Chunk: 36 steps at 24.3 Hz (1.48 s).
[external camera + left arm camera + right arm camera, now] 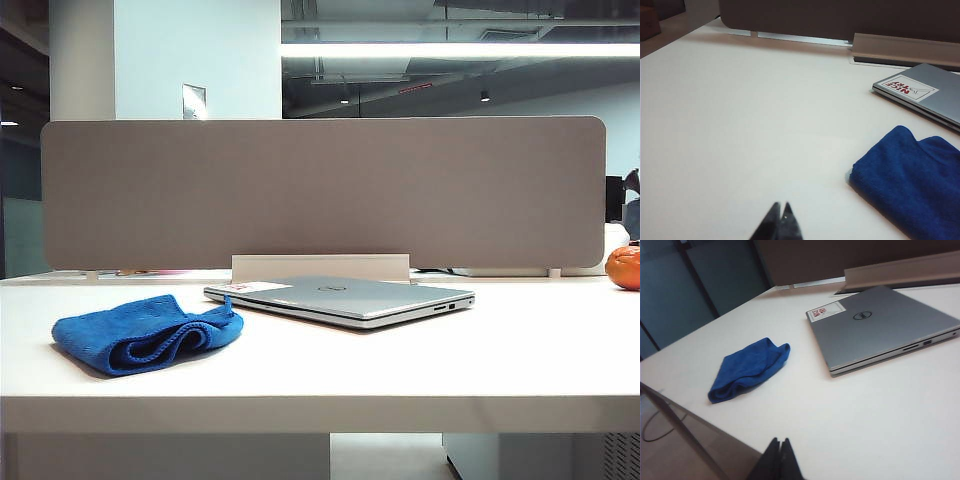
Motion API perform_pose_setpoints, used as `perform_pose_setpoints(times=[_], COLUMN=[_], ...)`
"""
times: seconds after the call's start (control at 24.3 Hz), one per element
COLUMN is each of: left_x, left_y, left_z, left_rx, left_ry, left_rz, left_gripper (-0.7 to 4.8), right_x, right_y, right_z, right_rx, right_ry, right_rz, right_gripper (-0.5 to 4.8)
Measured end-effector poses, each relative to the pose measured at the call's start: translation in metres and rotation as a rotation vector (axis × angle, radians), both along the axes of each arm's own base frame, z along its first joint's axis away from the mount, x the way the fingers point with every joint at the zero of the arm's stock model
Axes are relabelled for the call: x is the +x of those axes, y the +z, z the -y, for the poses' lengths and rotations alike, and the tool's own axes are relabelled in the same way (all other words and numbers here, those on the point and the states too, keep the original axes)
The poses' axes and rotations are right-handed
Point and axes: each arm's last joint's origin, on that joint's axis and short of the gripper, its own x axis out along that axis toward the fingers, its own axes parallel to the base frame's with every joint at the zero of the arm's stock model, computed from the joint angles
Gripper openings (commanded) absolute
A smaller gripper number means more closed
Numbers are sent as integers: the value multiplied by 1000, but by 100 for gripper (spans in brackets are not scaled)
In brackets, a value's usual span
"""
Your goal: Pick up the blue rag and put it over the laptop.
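Left gripper (780, 214): my jaws are pressed fully together, tips touching, with nothing between them. I hang over bare tabletop near its front edge, apart from the cloth.
Right gripper (779, 452): my jaws are likewise closed tip to tip and empty. I sit above the front edge of the tabletop, well apart from both task items.
Blue rag (145, 333): lies loosely folded and bunched on the front-left part of the tabletop (500, 350), just beside the laptop's near left corner. The two do not touch.
Laptop (345, 297): lid closed, lying flat toward the back of the tabletop near its middle, angled so one corner points forward. Round logo faces up; ports show on its side edge.
Sticker (909, 88): white with red lettering, on the lid's corner nearest the rag.
Divider panel (320, 190): grey, upright along the tabletop's back edge.
Orange object (624, 267): at the tabletop's far right edge, partly cut off.
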Motion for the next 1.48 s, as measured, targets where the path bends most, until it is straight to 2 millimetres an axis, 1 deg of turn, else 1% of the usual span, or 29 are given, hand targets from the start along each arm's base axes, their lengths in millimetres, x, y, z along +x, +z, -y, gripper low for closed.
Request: perform_pose_setpoints(times=[0.21, 0.33, 0.54, 0.7, 0.87, 0.95, 1.24, 1.4, 1.48], left_x=[0, -1, -7, -13, -17, -16, -1, 22, 30], left_y=[0, 5, 34, 56, 70, 74, 86, 97, 100], left_z=[0, 0, 2, 3, 3, 4, 5, 3, 3], left_rx=[-10, -112, -131, -123, -117, -95, -89, -103, -108], left_ry=[1, 10, -54, -67, -69, -94, -149, -144, -142], left_rz=[1, 18, 106, 179, 219, 205, 92, -22, -58], left_gripper=[-6, -6, -6, -6, -6, -6, -6, -6, -6], right_x=[0, 0, 0, 0, 0, 0, 0, 0, 0], right_y=[0, 0, 0, 0, 0, 0, 0, 0, 0], right_z=[0, 0, 0, 0, 0, 0, 0, 0, 0], right_rx=[25, 26, 26, 27, 27, 27, 27, 27, 27], right_ry=[10, 11, 11, 10, 10, 10, 10, 10, 10], right_rz=[-18, -20, -20, -20, -20, -20, -20, -20, -20], right_gripper=[-5, -5, -4, -5, -5, -5, -5, -5, -5])
